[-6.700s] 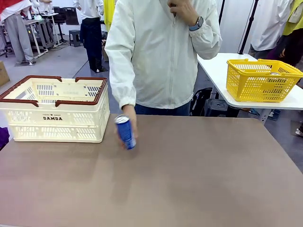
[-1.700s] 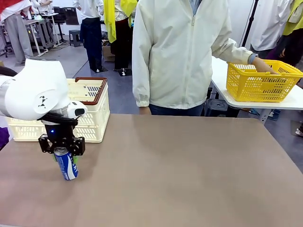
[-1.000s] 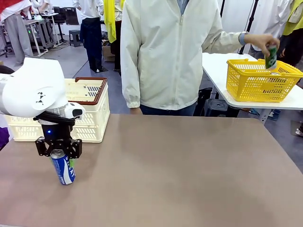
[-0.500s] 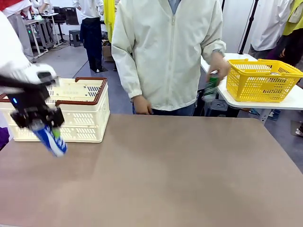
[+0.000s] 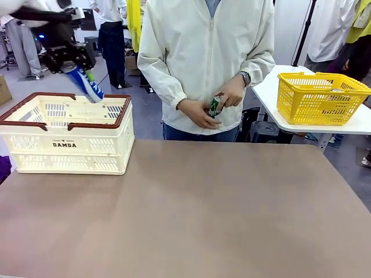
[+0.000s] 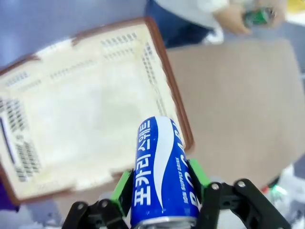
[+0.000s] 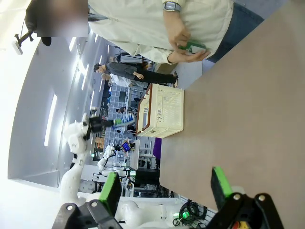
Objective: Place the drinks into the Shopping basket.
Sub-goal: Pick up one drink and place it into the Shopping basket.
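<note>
The left gripper [image 5: 77, 69] is clamped on the blue can [image 5: 88, 86], tilted, high over the far rim of the basket [image 5: 69, 125] at the table's [image 5: 232, 208] far left corner. Best bring it over the middle and lower it inside before letting go. The right gripper [image 7: 162, 188] hangs open; the person [image 5: 203, 58] holds the green can [image 5: 215, 106].

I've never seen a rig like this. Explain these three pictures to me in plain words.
Two robot arms share a table with a person. The front picture looks across the table; the other two come from cameras on each arm's wrist. The left end effector, a two-fingered clamp, holds a blue can tilted above the cream Shopping basket. The right end effector is open and empty. The person's hands hold a green can. A yellow basket sits on a side table.
</note>
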You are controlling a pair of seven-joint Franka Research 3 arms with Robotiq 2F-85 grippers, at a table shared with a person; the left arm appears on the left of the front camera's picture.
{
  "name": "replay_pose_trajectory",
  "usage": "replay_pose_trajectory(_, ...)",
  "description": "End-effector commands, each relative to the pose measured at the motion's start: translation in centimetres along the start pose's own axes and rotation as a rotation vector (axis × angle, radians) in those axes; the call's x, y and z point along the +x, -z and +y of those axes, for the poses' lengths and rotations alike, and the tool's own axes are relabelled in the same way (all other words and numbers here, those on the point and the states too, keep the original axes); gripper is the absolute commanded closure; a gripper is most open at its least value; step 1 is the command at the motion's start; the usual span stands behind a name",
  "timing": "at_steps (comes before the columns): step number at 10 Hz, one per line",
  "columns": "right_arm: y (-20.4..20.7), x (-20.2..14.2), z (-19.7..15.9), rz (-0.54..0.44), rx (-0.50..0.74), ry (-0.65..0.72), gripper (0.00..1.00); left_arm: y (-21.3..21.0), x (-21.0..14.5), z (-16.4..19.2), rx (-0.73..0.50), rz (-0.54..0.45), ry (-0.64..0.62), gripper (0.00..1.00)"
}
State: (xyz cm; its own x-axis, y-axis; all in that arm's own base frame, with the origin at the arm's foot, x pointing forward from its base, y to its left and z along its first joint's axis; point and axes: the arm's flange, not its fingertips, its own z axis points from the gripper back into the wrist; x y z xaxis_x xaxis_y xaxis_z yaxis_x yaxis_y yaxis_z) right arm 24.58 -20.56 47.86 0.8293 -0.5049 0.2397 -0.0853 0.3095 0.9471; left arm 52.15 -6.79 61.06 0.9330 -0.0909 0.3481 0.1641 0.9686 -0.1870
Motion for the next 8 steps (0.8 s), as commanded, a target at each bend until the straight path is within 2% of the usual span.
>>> replay_pose_trajectory(1, -0.1, 0.1, 0.0, 0.005, 0.002, -0.025, 0.0, 3.5, 3.9, 0.1, 0.12, -0.014, -0.055, 1.0)
replay_pose_trajectory(3, -0.1, 0.1, 0.0, 0.005, 0.002, -0.025, 0.0, 8.8, 6.4, 0.8, 0.234, 0.097, -0.089, 1.0)
replay_pose_trajectory(4, -0.1, 0.1, 0.0, 0.005, 0.002, -0.025, 0.0, 11.0, 6.3, 1.5, 0.25, 0.142, -0.087, 1.0)
replay_pose_trajectory(6, -0.1, 0.1, 0.0, 0.005, 0.002, -0.025, 0.0, 13.0, 3.8, 2.5, 0.18, 0.165, -0.051, 1.0)
replay_pose_trajectory(7, -0.1, 0.1, 0.0, 0.005, 0.002, -0.025, 0.0, 14.1, 2.9, 2.9, 0.212, 0.17, -0.035, 1.0)
replay_pose_trajectory(8, -0.1, 0.1, 0.0, 0.005, 0.002, -0.025, 0.0, 15.4, 2.1, 3.3, 0.185, 0.202, -0.039, 1.0)
